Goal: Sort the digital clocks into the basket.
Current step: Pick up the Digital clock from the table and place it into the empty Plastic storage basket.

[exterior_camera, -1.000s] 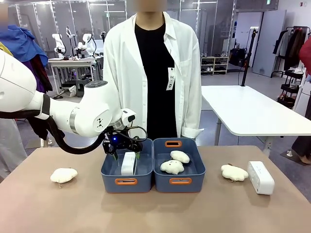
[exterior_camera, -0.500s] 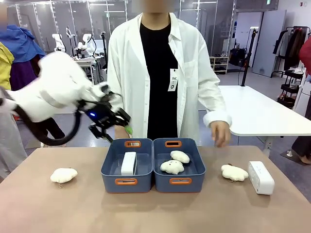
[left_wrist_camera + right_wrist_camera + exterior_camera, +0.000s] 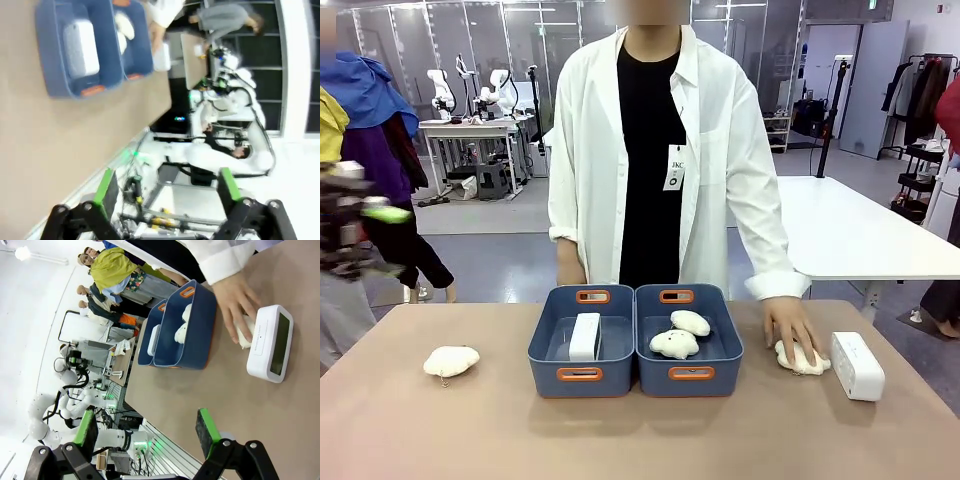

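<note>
Clock (image 3: 584,336) lies in left basket (image 3: 580,376), long axis toward the person (image 3: 660,160).

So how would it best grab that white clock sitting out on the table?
Probably from straight above, with the right gripper, open now, closing on the digital clock across its narrow width at mid-length: its long sides are flat and parallel. The person's hand on the plush toy crowds one side.
</note>
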Robot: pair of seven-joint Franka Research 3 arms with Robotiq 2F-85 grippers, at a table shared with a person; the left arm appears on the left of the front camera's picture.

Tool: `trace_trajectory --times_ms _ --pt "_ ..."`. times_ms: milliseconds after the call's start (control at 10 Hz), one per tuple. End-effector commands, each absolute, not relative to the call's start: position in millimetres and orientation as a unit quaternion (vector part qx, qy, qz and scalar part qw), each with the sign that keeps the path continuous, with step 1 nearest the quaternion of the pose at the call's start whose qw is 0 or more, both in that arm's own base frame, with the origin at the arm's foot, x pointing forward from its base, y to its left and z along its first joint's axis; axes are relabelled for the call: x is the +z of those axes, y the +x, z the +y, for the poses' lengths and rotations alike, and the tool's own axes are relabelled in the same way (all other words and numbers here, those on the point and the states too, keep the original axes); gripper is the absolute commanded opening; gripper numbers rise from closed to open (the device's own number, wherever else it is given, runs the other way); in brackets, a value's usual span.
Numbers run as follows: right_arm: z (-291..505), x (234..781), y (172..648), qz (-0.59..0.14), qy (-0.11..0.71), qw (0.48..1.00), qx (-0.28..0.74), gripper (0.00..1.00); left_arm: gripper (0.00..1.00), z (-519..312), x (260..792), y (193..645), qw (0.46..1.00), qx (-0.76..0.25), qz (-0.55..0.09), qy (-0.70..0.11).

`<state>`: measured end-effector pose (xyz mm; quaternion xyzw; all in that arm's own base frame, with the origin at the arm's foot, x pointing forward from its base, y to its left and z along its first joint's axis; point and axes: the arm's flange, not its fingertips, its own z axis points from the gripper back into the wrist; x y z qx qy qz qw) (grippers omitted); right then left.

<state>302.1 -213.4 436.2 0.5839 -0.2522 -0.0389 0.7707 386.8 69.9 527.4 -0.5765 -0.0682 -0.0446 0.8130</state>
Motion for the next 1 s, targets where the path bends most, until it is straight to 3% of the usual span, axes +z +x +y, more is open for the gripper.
trace_trajectory --times_ms 0,400,500,700,900 --pt "-212.4 438.2 300.8 -0.257 0.585 0.768 -0.034 1.00 1.00 139.9 496.6 370.1 0.792 -0.025 -0.071 -0.605" --pt "-212.4 438.2 300.8 -0.257 0.585 0.768 -0.034 1.00 1.00 221.4 437.9 350.6 0.720 0.025 -0.120 -0.683" --pt "-212.4 438.2 300.8 -0.257 0.585 0.768 -0.034 1.00 1.00 223.0 433.3 356.4 0.714 0.000 -0.117 -0.690" --pt "-209.1 443.0 302.7 -0.238 0.582 0.777 -0.034 1.00 1.00 219.5 431.8 338.2 0.742 0.047 -0.112 -0.660" --pt "-198.1 451.6 309.1 -0.190 0.498 0.846 0.013 1.00 1.00 219.5 431.8 338.2 0.742 0.047 -0.112 -0.660"
